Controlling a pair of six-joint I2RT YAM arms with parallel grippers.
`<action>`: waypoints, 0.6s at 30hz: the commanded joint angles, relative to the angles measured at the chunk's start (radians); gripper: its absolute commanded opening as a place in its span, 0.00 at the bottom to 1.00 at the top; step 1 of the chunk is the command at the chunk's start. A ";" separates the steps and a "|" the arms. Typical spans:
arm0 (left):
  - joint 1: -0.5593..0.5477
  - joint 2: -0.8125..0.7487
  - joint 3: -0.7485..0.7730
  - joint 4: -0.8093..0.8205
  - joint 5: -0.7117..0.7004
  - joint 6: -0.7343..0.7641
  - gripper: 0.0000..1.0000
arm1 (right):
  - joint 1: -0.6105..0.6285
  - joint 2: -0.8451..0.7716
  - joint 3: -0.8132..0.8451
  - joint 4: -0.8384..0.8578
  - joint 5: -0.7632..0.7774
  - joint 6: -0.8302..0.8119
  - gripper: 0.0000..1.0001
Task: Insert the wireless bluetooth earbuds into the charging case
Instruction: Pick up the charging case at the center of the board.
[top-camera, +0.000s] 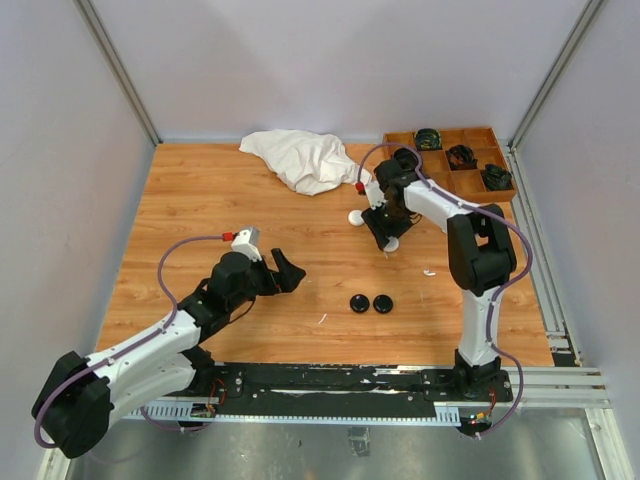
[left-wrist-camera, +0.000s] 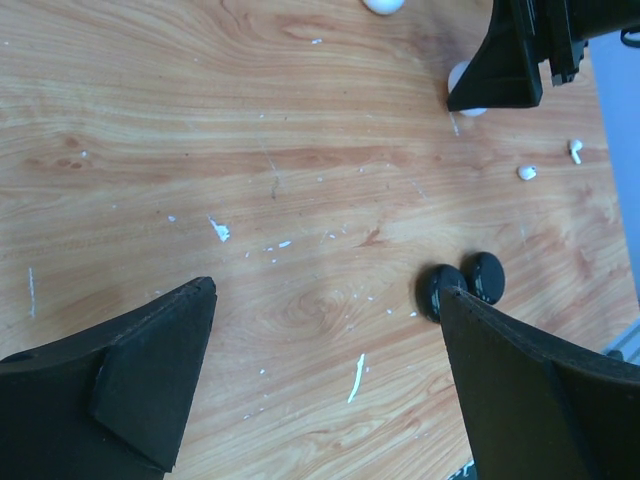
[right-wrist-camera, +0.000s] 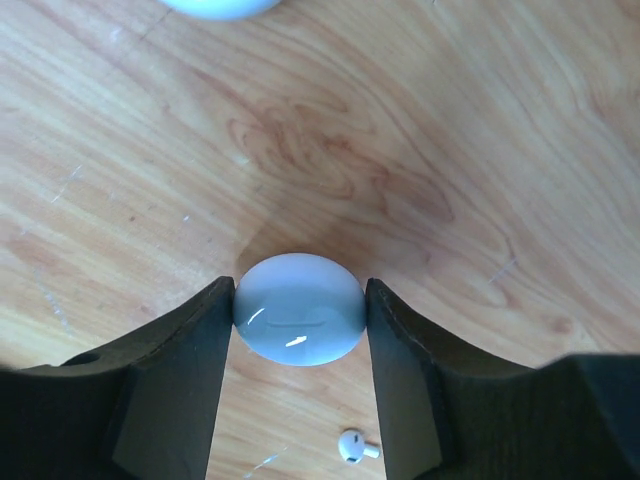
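Observation:
A white round charging case (right-wrist-camera: 298, 322) lies on the wooden table, and my right gripper (right-wrist-camera: 298, 290) is shut on it, one jaw pressed to each side. From above, this case (top-camera: 391, 244) shows just under the right gripper (top-camera: 385, 232). One white earbud (right-wrist-camera: 352, 447) lies close in front of the case. Two white earbuds (left-wrist-camera: 575, 150) (left-wrist-camera: 527, 172) show in the left wrist view, a small speck (top-camera: 428, 272) from above. My left gripper (top-camera: 288, 272) hangs open over bare wood, nothing between its fingers (left-wrist-camera: 160, 370).
Two black round cases (top-camera: 358, 303) (top-camera: 383, 303) sit side by side near the table's middle front. A second white case (top-camera: 355, 217) lies left of the right gripper. A crumpled white cloth (top-camera: 305, 158) is at the back. A wooden compartment tray (top-camera: 455, 130) at the back right holds coiled black items.

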 joint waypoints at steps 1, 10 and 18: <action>0.010 -0.025 -0.013 0.101 0.019 -0.029 0.99 | 0.035 -0.134 -0.059 0.047 -0.003 0.105 0.53; 0.009 -0.037 -0.025 0.207 0.023 -0.068 0.99 | 0.102 -0.358 -0.214 0.222 0.001 0.305 0.53; -0.001 -0.006 0.015 0.284 0.060 0.001 0.99 | 0.206 -0.523 -0.319 0.392 0.039 0.459 0.53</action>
